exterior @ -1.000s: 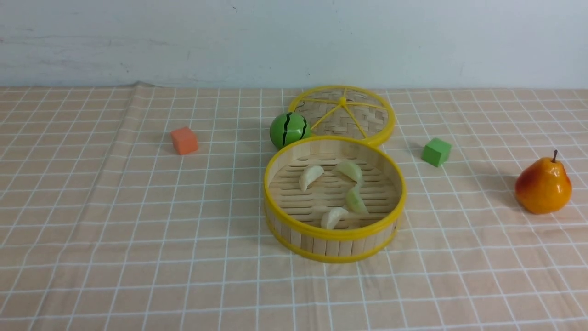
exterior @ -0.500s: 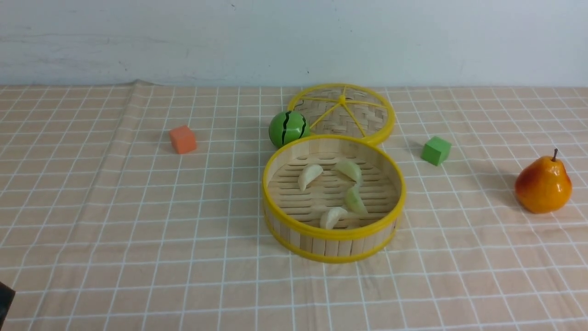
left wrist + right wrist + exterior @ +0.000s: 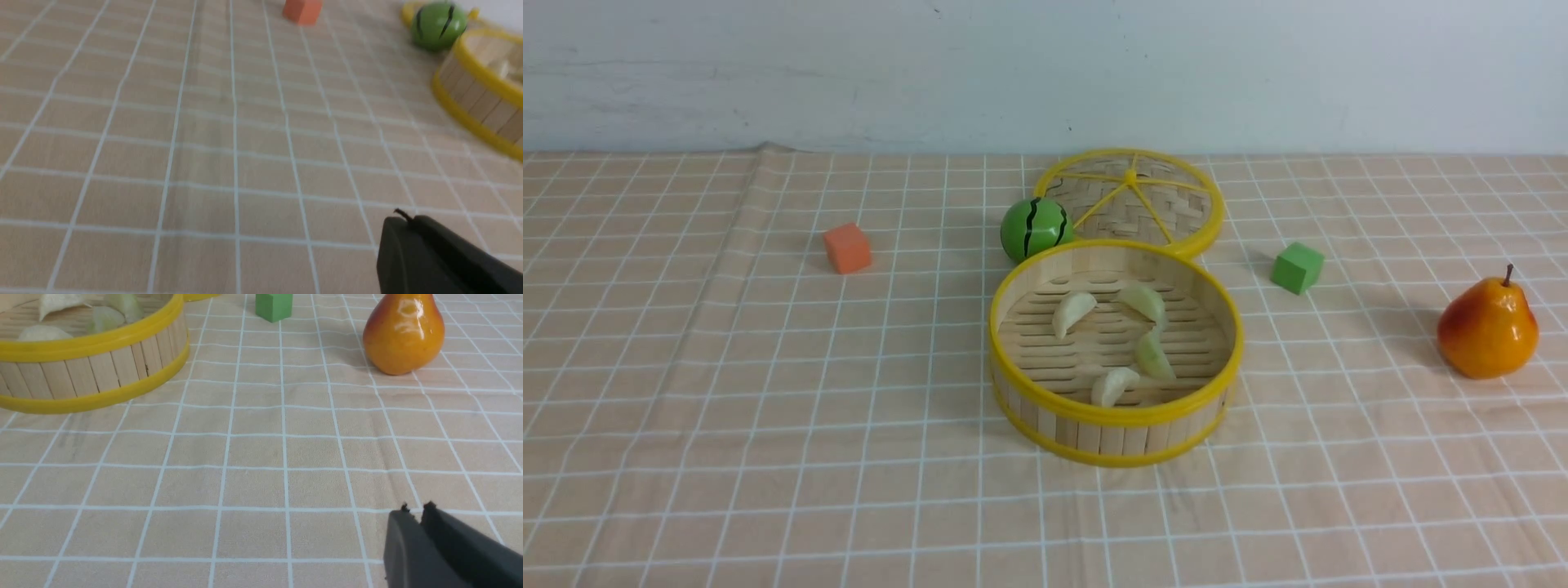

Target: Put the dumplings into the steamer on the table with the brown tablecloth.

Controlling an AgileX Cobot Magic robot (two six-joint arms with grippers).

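front: four dumplings [image 3: 1150,354] lying inside steamer [image 3: 1115,416] | left wrist: left gripper [image 3: 412,222] hovering over tablecloth [image 3: 204,163], fingers pressed together | right wrist: right gripper [image 3: 416,514] hovering, tips seemingly parting slightly, held thing none visible

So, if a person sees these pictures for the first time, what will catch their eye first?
Probably the round steamer with bright yellow rims, near the middle of the table, with four small pale dumplings inside. Next might be the glossy orange-red pear, alone toward the right side, and the green striped ball just behind the steamer, beside the woven lid.
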